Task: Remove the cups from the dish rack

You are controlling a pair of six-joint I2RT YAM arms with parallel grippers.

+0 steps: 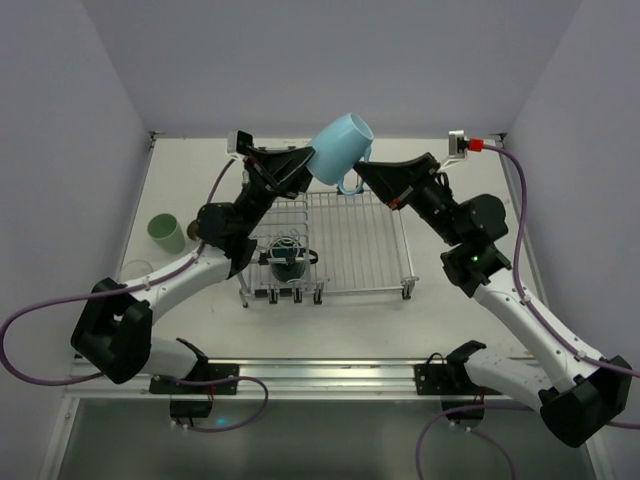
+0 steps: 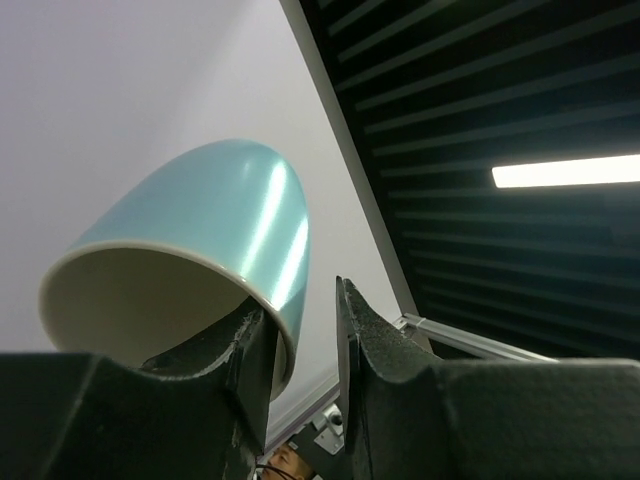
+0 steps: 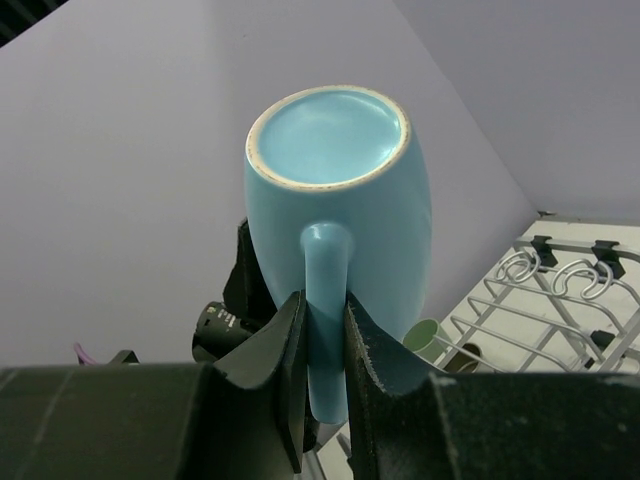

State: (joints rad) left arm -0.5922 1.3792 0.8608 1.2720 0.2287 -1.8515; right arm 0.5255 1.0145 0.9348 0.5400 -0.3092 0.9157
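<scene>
The light-blue handled mug is held tilted in the air above the far edge of the silver dish rack. My right gripper is shut on its handle, with the mug's base facing that camera. My left gripper straddles the mug's rim: one finger is inside and the other outside, with a gap to the wall, so it is open. A dark teal cup sits in the rack's raised section. The pale green cup stands on the table to the left.
The rack's wire cup loops show low right in the right wrist view, with the green cup beyond them. Grey walls close in the table on the left, far and right sides. A rail runs along the near edge.
</scene>
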